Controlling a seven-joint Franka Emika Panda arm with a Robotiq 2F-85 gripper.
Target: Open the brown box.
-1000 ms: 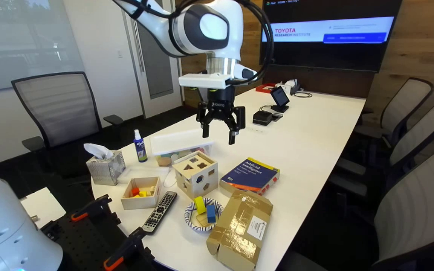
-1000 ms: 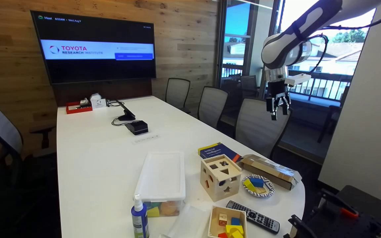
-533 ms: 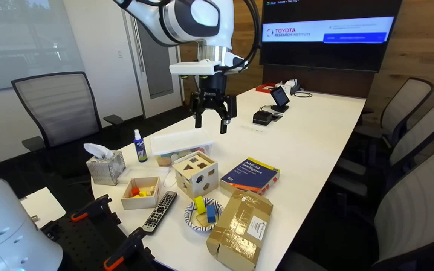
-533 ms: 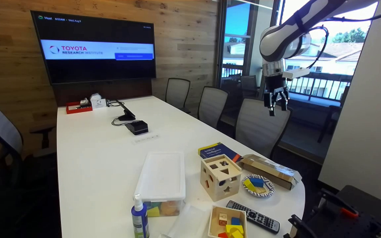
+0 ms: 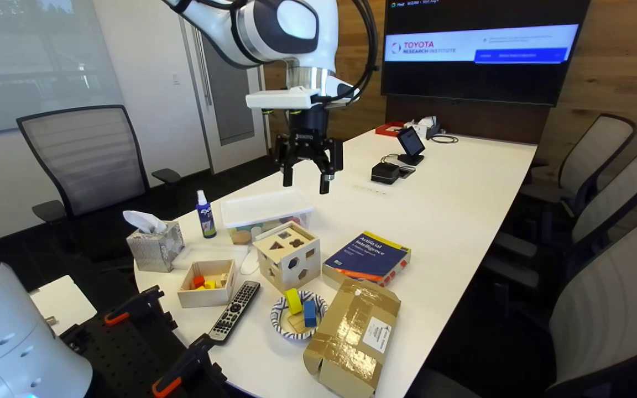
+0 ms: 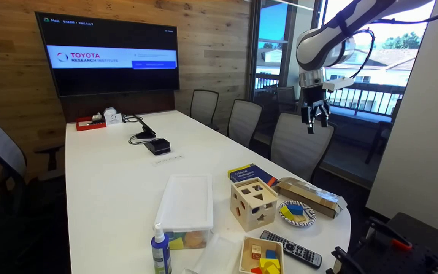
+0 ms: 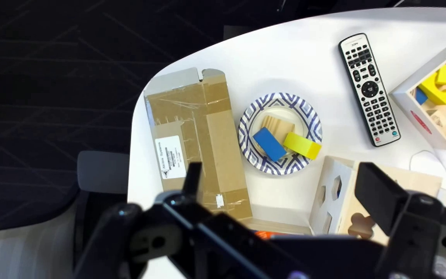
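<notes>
Box (image 5: 353,336) on white table (image 5: 434,204), below the gripper (image 5: 306,186), well apart.

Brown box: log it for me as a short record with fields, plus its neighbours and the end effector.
target: brown box, cardboard
place: by the edge of the white table
state: looks closed, top lying flat; an end tab sticks out
marking: printed white label on top
beside: patterned bowl; contact unclear
in bowl: blue block, yellow block, bare wood block
opposite end from tab: Artificial Intelligence book; contact unclear
end effector: open, holding nothing, raised, apart from the box
</notes>
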